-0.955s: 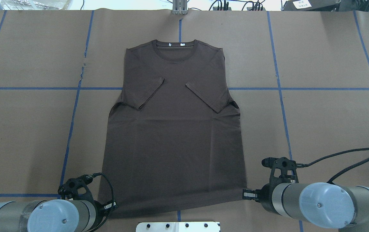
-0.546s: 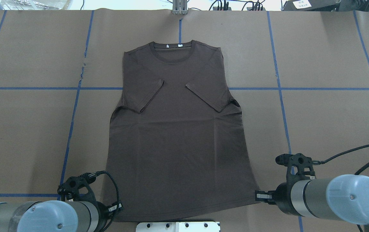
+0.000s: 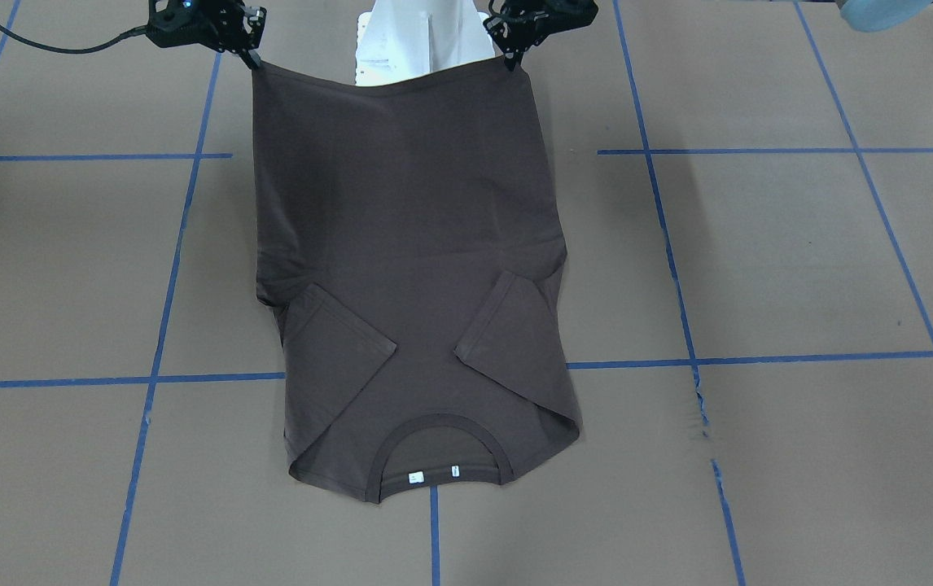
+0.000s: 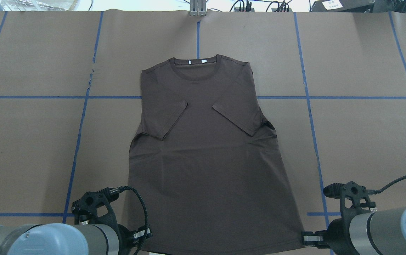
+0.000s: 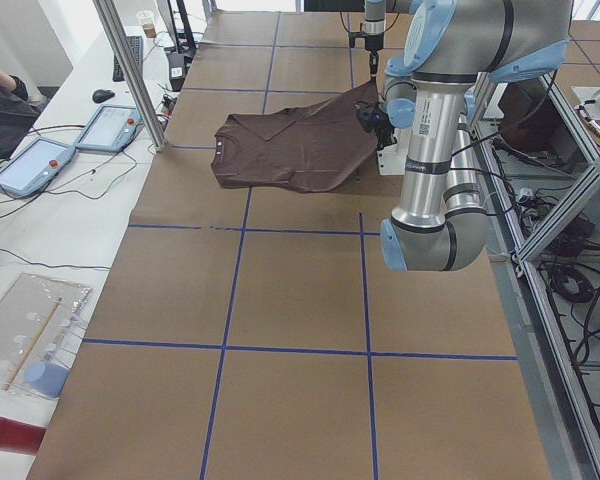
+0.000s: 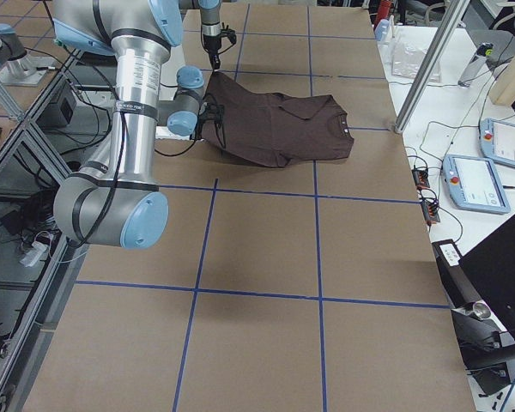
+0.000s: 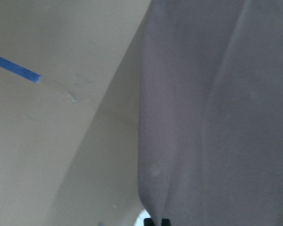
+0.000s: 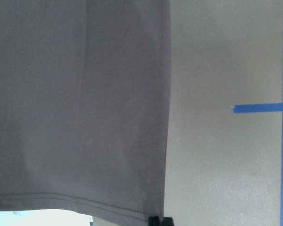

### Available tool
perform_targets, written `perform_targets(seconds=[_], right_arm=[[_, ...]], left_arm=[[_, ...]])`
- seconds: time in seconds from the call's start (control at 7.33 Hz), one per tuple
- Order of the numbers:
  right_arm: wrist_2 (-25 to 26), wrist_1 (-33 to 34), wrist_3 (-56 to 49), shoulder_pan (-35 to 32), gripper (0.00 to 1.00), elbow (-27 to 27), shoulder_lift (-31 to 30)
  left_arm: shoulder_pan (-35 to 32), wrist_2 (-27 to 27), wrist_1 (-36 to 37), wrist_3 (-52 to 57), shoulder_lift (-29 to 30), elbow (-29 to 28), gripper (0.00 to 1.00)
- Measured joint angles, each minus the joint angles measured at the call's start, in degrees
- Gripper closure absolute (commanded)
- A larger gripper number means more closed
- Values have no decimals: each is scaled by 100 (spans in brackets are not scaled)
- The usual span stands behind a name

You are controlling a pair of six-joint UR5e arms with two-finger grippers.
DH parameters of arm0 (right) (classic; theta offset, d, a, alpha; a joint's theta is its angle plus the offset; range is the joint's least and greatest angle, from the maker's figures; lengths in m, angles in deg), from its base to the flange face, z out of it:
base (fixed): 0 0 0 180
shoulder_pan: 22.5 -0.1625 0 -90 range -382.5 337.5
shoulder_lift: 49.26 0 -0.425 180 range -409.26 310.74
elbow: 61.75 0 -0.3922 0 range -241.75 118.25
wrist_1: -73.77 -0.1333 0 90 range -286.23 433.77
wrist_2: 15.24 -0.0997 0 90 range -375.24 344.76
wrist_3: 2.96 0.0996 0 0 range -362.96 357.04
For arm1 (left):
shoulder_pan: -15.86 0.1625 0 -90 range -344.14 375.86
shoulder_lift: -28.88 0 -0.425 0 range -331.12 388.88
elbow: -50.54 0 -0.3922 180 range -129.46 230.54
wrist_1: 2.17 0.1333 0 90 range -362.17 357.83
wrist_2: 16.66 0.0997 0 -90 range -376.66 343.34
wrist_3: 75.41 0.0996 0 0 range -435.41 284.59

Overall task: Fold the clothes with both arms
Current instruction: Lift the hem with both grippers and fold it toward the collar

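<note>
The clothes are one dark brown T-shirt (image 4: 206, 152), spread face up with both sleeves folded inward and the collar (image 4: 196, 63) at the far end. Its hem is lifted off the table and stretched between my grippers. My left gripper (image 4: 148, 233) is shut on the hem's left corner, and my right gripper (image 4: 304, 238) is shut on the right corner. From the front, the T-shirt (image 3: 401, 244) hangs from the left gripper (image 3: 513, 59) and the right gripper (image 3: 255, 61). The collar end still lies on the table. Both wrist views show the T-shirt (image 7: 217, 117) (image 8: 80, 108) close up.
Brown paper with blue tape lines (image 4: 82, 124) covers the table. The white pedestal base (image 3: 422, 41) stands behind the lifted hem. Control pendants (image 5: 30, 165) (image 6: 476, 184) lie on a side bench beyond the far table edge. A torn spot (image 4: 91, 74) marks the paper left of the shirt.
Both grippers have risen and pulled back toward the robot with the hem corners. The shirt has slid nearer and slightly right, and the hem now is held higher above the table.
</note>
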Motion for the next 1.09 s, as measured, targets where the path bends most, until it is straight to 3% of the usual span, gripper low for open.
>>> perform_targets(seconds=[0.41, 0.82, 1.09], right_arm=[[-64, 0, -71, -283, 100, 3, 129], [-38, 2, -982, -1444, 100, 1010, 1395], [-47, 34, -2769, -2264, 100, 1867, 2166]], left_arm=[[53, 9, 242, 197, 54, 86, 100], [-528, 36, 227, 701, 117, -31, 100], [-1203, 18, 170, 1324, 292, -221, 100]])
